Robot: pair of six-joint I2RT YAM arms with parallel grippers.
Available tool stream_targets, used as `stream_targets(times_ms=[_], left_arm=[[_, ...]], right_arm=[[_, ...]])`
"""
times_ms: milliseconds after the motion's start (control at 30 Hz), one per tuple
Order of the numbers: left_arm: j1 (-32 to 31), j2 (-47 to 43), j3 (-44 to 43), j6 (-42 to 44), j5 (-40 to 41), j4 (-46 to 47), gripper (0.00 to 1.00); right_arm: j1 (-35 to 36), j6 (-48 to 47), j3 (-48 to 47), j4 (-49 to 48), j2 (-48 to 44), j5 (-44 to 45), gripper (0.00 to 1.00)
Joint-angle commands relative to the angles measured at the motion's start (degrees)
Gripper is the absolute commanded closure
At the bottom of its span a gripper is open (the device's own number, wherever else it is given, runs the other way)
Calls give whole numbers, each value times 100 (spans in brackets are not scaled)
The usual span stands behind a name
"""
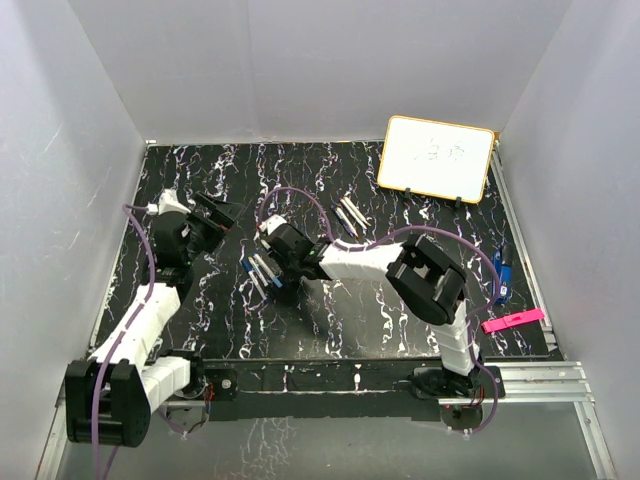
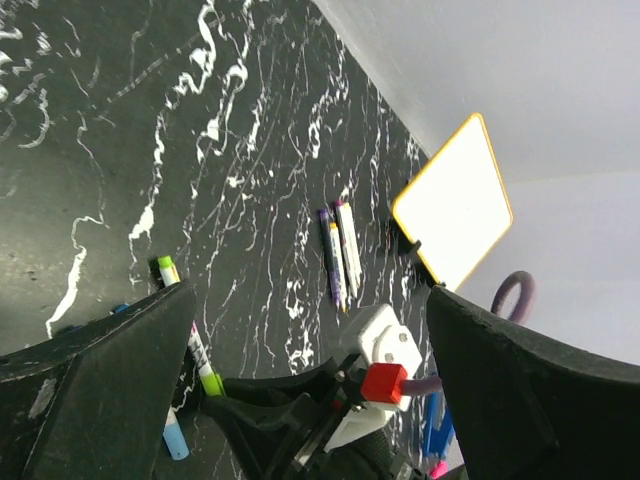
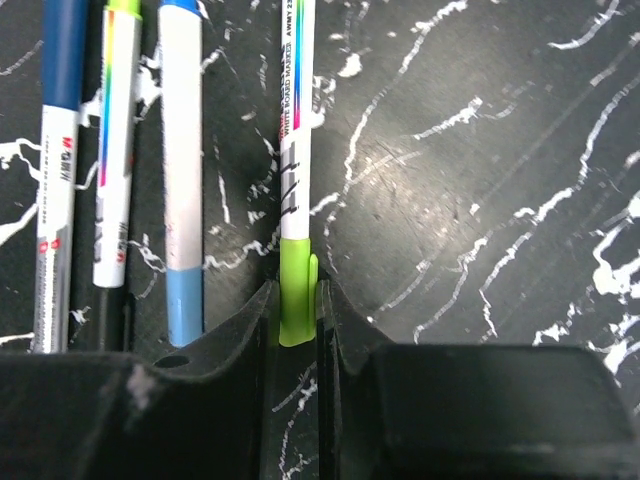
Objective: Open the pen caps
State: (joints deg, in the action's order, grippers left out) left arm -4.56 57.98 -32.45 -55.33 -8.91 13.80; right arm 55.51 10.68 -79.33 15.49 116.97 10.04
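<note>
You're looking at a robot lab test cell: plain white panels box in a black marbled tabletop, a left arm and a right arm stand bolted at its near edge beside aluminium rails, purple cables looping along them.

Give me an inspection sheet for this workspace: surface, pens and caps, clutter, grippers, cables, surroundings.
Surface: black marbled table; no spills seen.
Job's things: four pens lie side by side at the right gripper; further pens lie nearer the whiteboard; the green cap is on its pen.
Clutter: whiteboard propped at the far right; pink clip and blue object at the right edge.
Grippers: left gripper open and empty; right gripper closed around the green cap.
Cables: purple cables run along both arms.
Surroundings: white walls on three sides; metal rail at the near right.
</note>
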Motion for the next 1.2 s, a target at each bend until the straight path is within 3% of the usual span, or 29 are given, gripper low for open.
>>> stream_targets(times_ms=[0, 400, 667, 1033, 1167], left_arm=[[38, 516, -53, -79, -837, 579, 2], [-19, 1743, -315, -252, -2060, 1689, 7], [-349, 2210, -505, -141, -2085, 1769, 11], [-880, 2717, -776, 146, -1915, 1739, 27], [-965, 2752, -769, 186, -1868, 1746, 37]], right_arm=[[-21, 122, 253, -431, -717, 577, 96], [-126, 95, 547, -521, -1582, 691, 96], [-137, 41, 431, -512, -1680, 603, 96], [-137, 12, 440, -485, -1861, 548, 96], [-138, 10, 416, -472, -1844, 517, 96]])
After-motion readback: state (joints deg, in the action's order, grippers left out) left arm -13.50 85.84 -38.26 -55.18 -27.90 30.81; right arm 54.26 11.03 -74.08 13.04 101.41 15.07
